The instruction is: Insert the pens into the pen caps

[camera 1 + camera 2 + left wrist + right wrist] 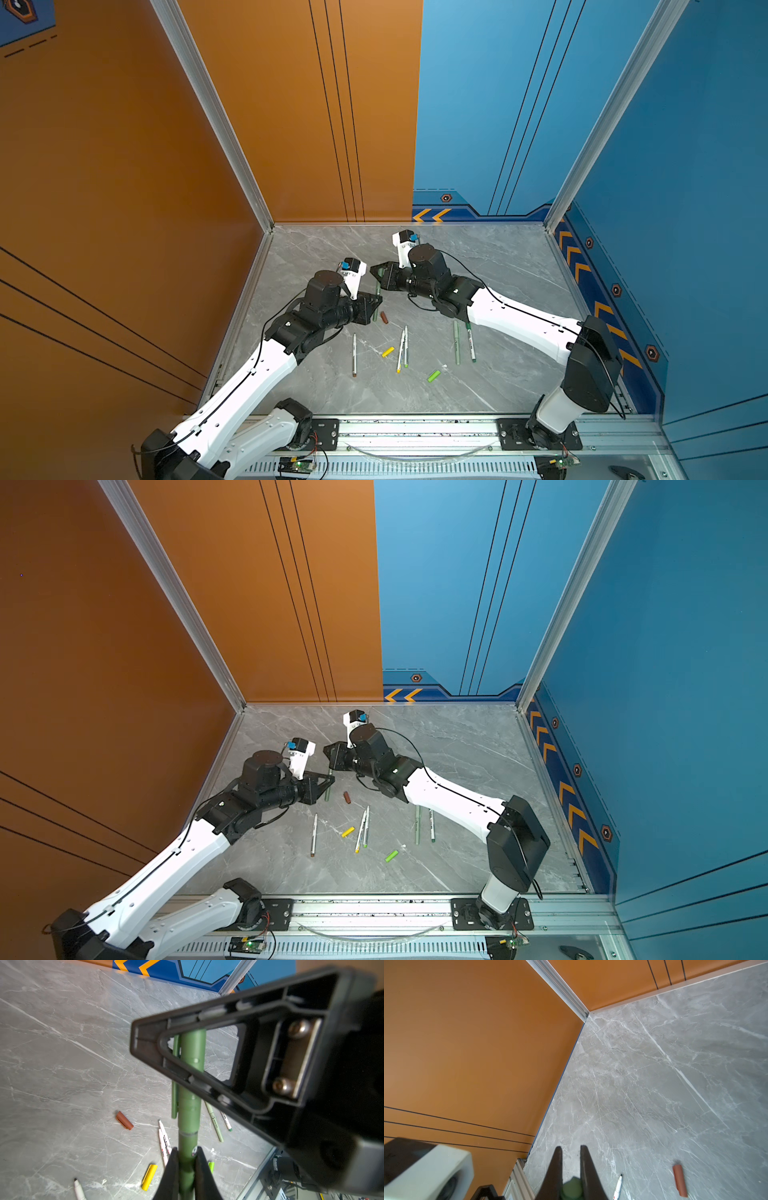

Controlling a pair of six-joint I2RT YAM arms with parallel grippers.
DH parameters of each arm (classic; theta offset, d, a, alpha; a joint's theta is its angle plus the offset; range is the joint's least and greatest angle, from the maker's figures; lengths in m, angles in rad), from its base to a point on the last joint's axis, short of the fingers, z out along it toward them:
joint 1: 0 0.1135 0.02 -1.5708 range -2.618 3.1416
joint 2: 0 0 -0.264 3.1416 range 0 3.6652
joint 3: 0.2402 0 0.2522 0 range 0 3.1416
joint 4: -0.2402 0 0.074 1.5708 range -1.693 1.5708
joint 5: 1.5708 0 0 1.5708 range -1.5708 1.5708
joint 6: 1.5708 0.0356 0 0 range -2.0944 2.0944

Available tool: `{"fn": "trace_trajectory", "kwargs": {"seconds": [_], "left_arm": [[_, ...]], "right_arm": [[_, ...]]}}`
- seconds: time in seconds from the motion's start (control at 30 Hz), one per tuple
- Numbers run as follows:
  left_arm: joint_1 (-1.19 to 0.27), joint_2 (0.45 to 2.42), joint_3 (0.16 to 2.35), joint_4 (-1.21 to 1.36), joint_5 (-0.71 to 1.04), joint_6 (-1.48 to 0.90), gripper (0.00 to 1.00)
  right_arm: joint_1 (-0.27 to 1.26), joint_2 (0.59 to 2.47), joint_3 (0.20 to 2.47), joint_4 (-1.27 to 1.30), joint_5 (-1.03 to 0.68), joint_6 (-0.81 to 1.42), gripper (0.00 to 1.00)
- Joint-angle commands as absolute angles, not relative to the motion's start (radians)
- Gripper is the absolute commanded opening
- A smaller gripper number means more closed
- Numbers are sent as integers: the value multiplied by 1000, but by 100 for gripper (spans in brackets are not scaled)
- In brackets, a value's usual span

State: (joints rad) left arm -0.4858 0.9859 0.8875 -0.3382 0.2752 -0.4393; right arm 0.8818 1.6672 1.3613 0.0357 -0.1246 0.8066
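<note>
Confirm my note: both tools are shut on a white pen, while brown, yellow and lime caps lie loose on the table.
No: the wrist views show the left tool and right tool shut on a dark green pen, not a white one. The brown cap, yellow cap and lime cap do lie loose on the table.

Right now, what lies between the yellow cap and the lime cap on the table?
The yellow-tipped pen and lime-tipped pen lie side by side between the yellow cap and the lime cap; both top views show it.
</note>
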Motion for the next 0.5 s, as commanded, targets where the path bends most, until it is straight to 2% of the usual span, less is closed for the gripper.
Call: {"fn": "trace_trajectory", "kwargs": {"seconds": [0.0,0.13,0.23,0.47], "left_arm": [[-436,977,1024,108,177,-433,0],[-435,960,980,108,189,-462,0],[-435,925,911,102,198,-489,0],[-446,820,701,67,246,-568,0]], "right_arm": [[1004,1728,1286,-184,-308,844,0],[977,1719,1309,-168,-316,847,0],[940,1705,1333,-151,-328,851,6],[870,1643,1393,-102,-317,849,35]]}}
